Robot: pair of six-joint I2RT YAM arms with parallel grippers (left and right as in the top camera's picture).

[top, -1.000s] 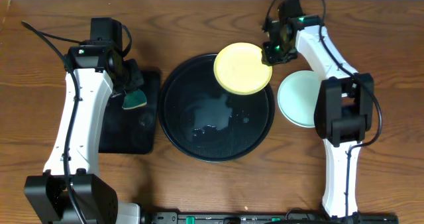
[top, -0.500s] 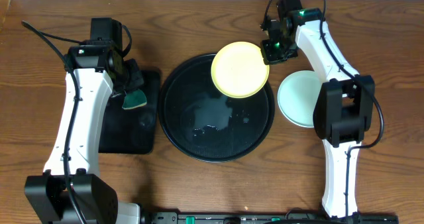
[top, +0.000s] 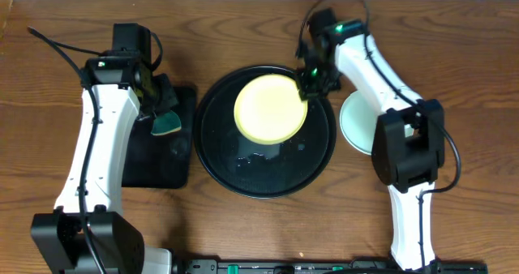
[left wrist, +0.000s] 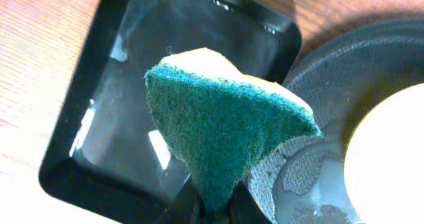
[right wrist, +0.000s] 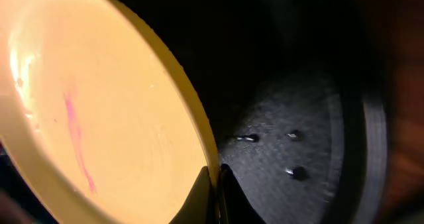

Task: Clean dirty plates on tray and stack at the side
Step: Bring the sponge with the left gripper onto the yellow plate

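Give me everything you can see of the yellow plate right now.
The small round pale yellow plate is smooth and glossy, with a shallow raised rim. A thin pink streak marks its inner face. The right gripper pinches its rim at one edge, holding it tilted over the large round black tray, within the tray's outline. Whether its far edge touches the tray cannot be told.

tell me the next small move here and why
Probably swing the left gripper with its green scouring sponge across to the pale yellow round plate. The right gripper pinches that plate's rim over the large round glossy black tray, a pink streak shows on its face, and the sponge hangs over the rectangular black tray, apart from it.
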